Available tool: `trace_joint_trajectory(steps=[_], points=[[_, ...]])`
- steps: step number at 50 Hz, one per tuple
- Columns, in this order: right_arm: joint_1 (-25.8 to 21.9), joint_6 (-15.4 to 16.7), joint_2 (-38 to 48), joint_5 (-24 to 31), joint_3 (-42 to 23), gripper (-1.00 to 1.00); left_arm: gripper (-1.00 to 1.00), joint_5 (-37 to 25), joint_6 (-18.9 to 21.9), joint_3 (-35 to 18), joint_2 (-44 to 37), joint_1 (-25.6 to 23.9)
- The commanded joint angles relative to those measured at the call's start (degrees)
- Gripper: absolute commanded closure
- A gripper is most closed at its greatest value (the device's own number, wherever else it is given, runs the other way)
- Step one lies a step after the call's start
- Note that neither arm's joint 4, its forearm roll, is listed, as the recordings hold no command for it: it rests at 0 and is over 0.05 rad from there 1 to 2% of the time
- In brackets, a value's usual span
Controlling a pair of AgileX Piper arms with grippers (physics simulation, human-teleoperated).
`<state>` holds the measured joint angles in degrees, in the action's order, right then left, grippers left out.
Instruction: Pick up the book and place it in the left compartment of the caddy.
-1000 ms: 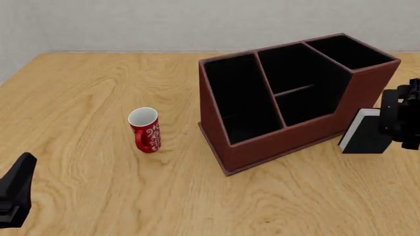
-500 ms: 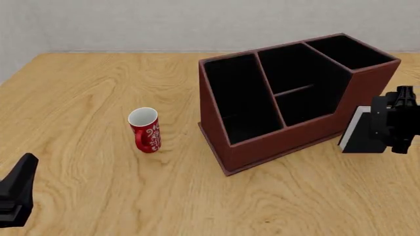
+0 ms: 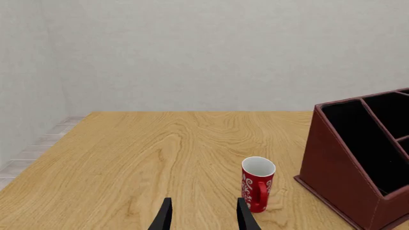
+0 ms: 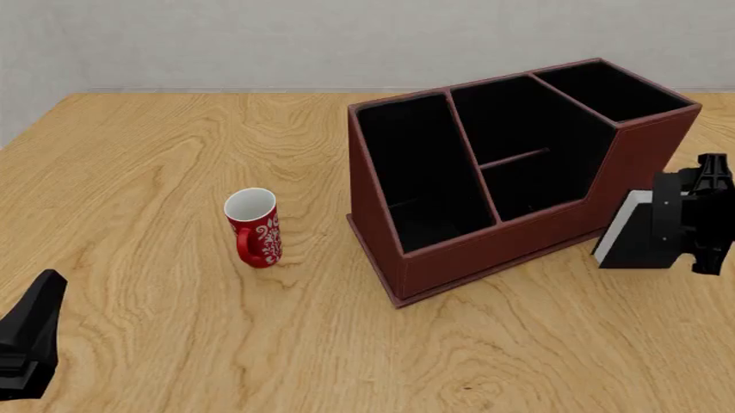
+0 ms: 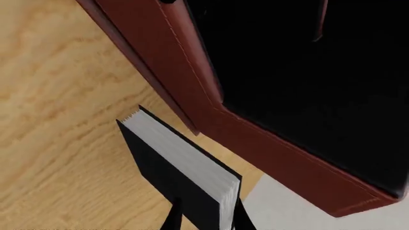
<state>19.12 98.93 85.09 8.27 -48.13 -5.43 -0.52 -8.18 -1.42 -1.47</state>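
right gripper at the book, book beside the caddy

front view: your right gripper (image 4: 693, 225) sits at the right edge, over the black book (image 4: 635, 234). the book stands upright on the table (image 4: 172, 146), white page edge facing the caddy (image 4: 505, 172), just beside its tall end. the left compartment (image 4: 419, 176) holds nothing. a red mug (image 4: 254, 227) stands well apart, left of the caddy. your left gripper (image 4: 29, 344) shows only as a dark tip at the lower left corner; its state cannot be told here.

left wrist view: your left gripper's fingers (image 3: 164, 216) stand apart with bare table between them. the mug (image 3: 257, 183) stands ahead, near the caddy's low end (image 3: 345, 158).

right wrist view: your right gripper's fingers (image 5: 172, 219) straddle the book (image 5: 172, 167), one on each cover. contact cannot be told. the caddy's outer wall (image 5: 211, 96) runs just beside the book.
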Motion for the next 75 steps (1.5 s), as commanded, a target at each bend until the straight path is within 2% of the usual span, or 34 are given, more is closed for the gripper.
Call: trace_joint_trajectory(steps=[1,15,19,24,25,32,49,57,59,62,66,68,70,73,75], points=[[-1.2,-2.0,0.3,1.3,0.9,1.00,-1.00,-0.5,-0.1,-0.2,0.4,-0.1],[-2.1,-2.4,-5.2,3.5,3.5,1.00,-1.00,-1.8,-0.7,-1.3,1.0,-0.7],[-0.3,0.1,-6.8,1.9,6.1,1.00,-1.00,-2.0,-0.9,-1.5,1.2,-1.0],[-0.7,-0.5,-8.9,3.3,6.6,1.00,-1.00,-2.3,-1.2,-2.1,1.2,-1.1],[-1.3,-1.3,-10.6,4.9,6.6,1.00,-1.00,-2.2,-1.3,-2.1,1.2,-1.1],[-1.4,-1.0,-13.8,6.6,7.9,1.00,-1.00,-2.6,-1.7,-2.6,1.3,-1.4],[-1.0,-2.7,-23.3,13.0,9.5,1.00,-1.00,-2.2,-2.5,-2.9,1.4,-2.7],[-0.8,-4.0,-28.7,17.8,9.5,1.00,-1.00,-2.0,-2.6,-3.2,1.4,-3.2],[-0.1,-3.9,-30.4,19.6,9.7,1.00,-1.00,-1.9,-2.6,-3.1,1.4,-3.4],[-0.2,-5.4,-33.7,24.6,8.6,1.00,-1.00,-1.7,-2.7,-3.1,1.4,-3.8],[0.0,-5.6,-36.2,27.8,8.1,1.00,-1.00,-1.7,-2.8,-3.1,1.4,-4.0],[-2.6,-10.1,-38.3,33.8,4.4,1.00,-1.00,-1.5,-2.9,-3.0,1.4,-4.2],[-3.1,-10.5,-39.9,36.0,3.8,1.00,-1.00,-1.5,-3.0,-3.0,1.4,-4.3],[-6.3,-14.9,-42.4,42.6,0.6,1.00,-1.00,-1.2,-3.0,-2.9,1.4,-4.5],[-7.3,-15.9,-43.9,45.1,-0.3,1.00,-1.00,-1.2,-3.1,-3.0,1.4,-4.6]])
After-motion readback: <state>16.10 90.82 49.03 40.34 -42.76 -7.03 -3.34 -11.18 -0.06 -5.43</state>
